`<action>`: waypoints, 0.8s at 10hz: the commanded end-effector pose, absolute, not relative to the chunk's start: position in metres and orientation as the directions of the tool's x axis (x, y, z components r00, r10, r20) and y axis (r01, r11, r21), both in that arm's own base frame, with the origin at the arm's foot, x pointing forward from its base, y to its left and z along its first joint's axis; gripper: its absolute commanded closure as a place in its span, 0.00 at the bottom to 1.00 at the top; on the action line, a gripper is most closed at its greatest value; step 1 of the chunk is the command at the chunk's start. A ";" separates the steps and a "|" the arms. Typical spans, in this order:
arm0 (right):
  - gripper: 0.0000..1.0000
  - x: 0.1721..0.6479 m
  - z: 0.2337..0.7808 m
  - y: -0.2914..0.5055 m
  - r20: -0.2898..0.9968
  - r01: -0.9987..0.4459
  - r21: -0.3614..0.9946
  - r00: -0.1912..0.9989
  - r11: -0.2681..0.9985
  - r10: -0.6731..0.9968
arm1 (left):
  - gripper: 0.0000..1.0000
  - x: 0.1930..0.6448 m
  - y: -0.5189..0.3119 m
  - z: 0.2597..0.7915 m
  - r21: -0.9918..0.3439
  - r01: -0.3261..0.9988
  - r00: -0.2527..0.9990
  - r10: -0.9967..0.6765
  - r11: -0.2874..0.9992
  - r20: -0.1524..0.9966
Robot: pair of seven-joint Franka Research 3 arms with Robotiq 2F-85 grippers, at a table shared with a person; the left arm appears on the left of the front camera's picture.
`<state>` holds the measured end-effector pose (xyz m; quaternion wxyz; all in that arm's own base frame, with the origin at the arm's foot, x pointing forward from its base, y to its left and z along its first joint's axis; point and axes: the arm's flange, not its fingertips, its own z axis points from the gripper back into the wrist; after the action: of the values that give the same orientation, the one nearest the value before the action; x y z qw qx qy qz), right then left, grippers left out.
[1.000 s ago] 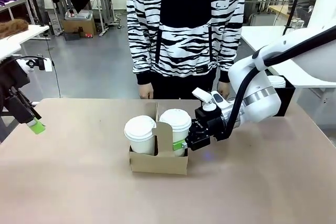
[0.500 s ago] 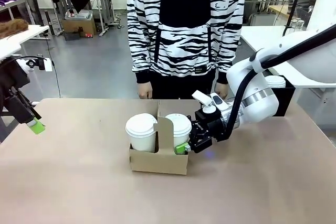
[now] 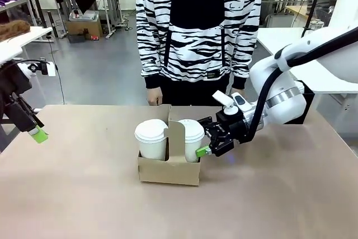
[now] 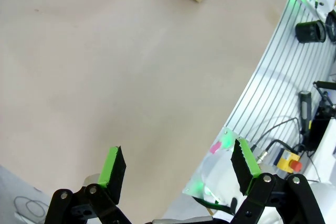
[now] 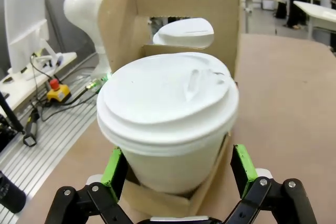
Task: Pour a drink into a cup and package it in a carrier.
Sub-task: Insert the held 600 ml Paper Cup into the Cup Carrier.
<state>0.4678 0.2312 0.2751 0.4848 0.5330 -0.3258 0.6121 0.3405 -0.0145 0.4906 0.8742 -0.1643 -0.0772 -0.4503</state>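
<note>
You've got the carrier [image 3: 168, 170] mid-table with two lidded white cups in its pockets, one either side of the handle tab [image 3: 173, 139]. The cup [image 3: 192, 139] on the right side sits seated in its pocket; in the right wrist view it's right in front of the camera [image 5: 167, 129], second cup [image 3: 151, 140] visible through the tab cutout. Right gripper [image 3: 206, 143] is at that cup, jaws spread wider than the cup, pads [image 5: 241, 162] either side, not gripping. Left gripper [image 4: 178, 170] hangs off the table's left edge, jaws wide open, holding nothing. Person [image 3: 198, 26] stands at the far side.
</note>
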 end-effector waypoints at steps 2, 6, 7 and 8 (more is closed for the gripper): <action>0.00 0.472 0.307 0.184 0.963 -0.969 0.110 0.048 -0.223 0.267 | 0.00 0.340 -0.014 0.493 -0.222 0.815 0.579 -0.764 0.536 0.283; 0.00 0.441 0.361 0.046 0.876 -0.936 0.318 0.351 0.152 0.330 | 0.00 0.340 -0.014 0.493 -0.222 0.815 0.579 -0.764 0.536 0.283; 0.00 0.425 0.373 0.006 0.855 -0.902 0.341 0.414 0.263 0.312 | 0.00 0.340 -0.014 0.493 -0.222 0.815 0.579 -0.764 0.536 0.283; 0.00 0.408 0.383 -0.027 0.834 -0.865 0.351 0.463 0.357 0.300 | 0.00 0.340 -0.014 0.493 -0.222 0.815 0.579 -0.764 0.536 0.283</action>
<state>0.4274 -0.0138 0.3652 0.7187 0.4213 -0.3557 0.4236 0.3404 -0.0154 0.4916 0.8738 -0.1635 -0.0770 -0.4515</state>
